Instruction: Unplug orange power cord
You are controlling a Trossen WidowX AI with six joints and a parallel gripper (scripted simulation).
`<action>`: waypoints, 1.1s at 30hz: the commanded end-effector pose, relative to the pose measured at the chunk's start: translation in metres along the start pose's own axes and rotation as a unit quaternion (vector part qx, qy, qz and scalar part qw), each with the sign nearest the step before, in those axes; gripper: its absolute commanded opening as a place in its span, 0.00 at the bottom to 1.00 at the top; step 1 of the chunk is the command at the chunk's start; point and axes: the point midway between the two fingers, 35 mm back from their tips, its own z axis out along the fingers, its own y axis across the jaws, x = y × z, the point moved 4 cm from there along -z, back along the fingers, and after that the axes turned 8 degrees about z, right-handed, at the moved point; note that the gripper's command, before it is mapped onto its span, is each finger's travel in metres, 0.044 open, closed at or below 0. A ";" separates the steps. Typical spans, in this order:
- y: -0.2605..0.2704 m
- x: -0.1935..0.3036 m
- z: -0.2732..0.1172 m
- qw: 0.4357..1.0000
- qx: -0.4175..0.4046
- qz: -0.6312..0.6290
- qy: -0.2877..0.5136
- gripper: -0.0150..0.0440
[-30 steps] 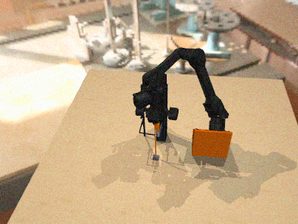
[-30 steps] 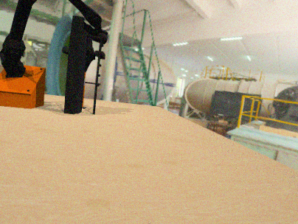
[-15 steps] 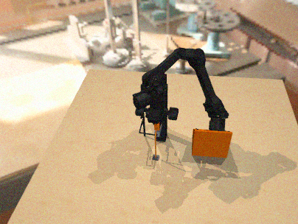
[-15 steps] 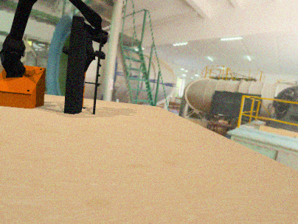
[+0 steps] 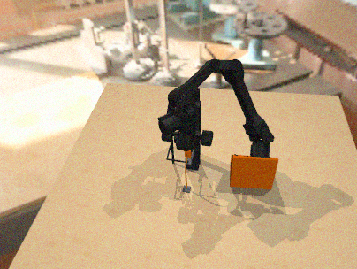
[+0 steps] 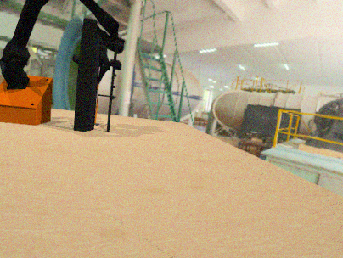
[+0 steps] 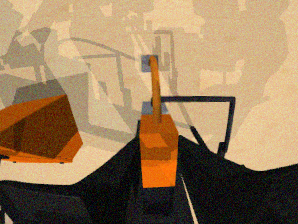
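Hanging above the worktop [image 5: 132, 221], the gripper [image 5: 187, 152] is clenched on the orange plug [image 7: 158, 149], which sits between its dark fingers. From the plug the thin orange cord [image 5: 186, 173] runs down to a small grey end piece [image 5: 186, 188] on the worktop, near the tall black power strip [image 6: 86, 76].

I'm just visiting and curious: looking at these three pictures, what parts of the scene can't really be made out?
- Tall black upright power strip: its sockets are too dark to see in any view.
- Orange block-shaped plug: the black gripper is shut on it; in the wrist view the dark fingers hide its sides.
- Thin orange cord: visible in the top view; hard to make out in the exterior view.
- Orange box-shaped robot base: cut off by the exterior view's left edge.
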 end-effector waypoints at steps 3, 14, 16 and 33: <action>0.004 -0.028 -0.009 1.000 0.002 0.002 -0.031 0.25; 0.006 -0.039 -0.010 1.000 0.003 0.001 -0.031 0.34; 0.005 -0.035 -0.008 1.000 0.004 0.001 -0.030 0.43; 0.012 -0.086 -0.022 0.999 0.004 0.002 -0.032 1.00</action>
